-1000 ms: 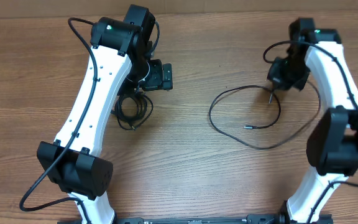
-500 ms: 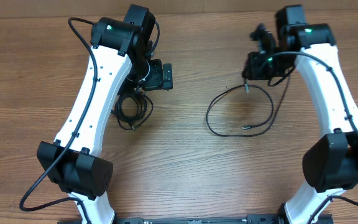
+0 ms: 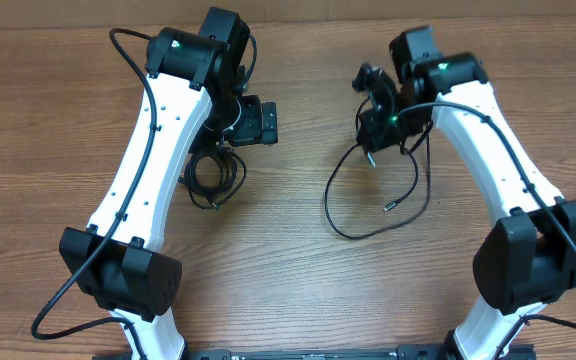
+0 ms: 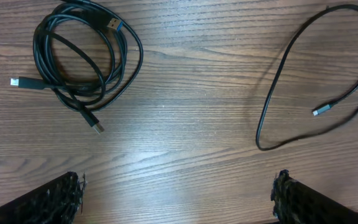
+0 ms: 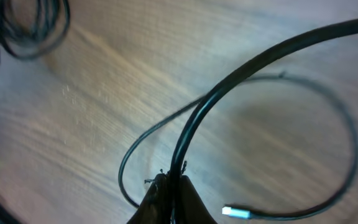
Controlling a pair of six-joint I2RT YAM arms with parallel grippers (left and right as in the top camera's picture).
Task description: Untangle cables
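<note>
Nearest me, the two arm bases sit at the front edge of the table [image 3: 288,300]. Between them is a broad stretch of bare wood, brown and matte, its long grain running side to side; that is the widest open room I have.

Further in, on the right half, the loose cable [image 3: 329,203] lies as a thin black open loop; its small metal-tipped plug [image 3: 390,208] rests inside the loop, apart from the cord around it. In the left wrist view the same loose cable [image 4: 258,132] is a narrow curve with clear wood on its left side.

Level with it on the left half, the coiled bundle [image 3: 214,178] lies flat just beside the left arm's white link, well apart from the loop, with bare grain between them. Seen from the left wrist, the coiled bundle [image 4: 82,62] is several rounded turns of glossy black cord; three plug ends poke out, one silver, one with a blue tongue, one brassy.

Beyond the bundle the left gripper [image 3: 258,122] hangs over the wood; its jaws are spread wide and hold nothing, and only its rough dark pads [image 4: 55,199] show, at the bottom corners of its own view.

Across from it, the right gripper [image 3: 372,143] is clamped tight on the loose cable. In its own view the fingers [image 5: 155,208] pinch the cord [image 5: 197,115], which arcs up and away, smooth and round; the bundle is a blur at the top left corner.

Farthest off, the wood runs on past both wrists to the top of the overhead view.
</note>
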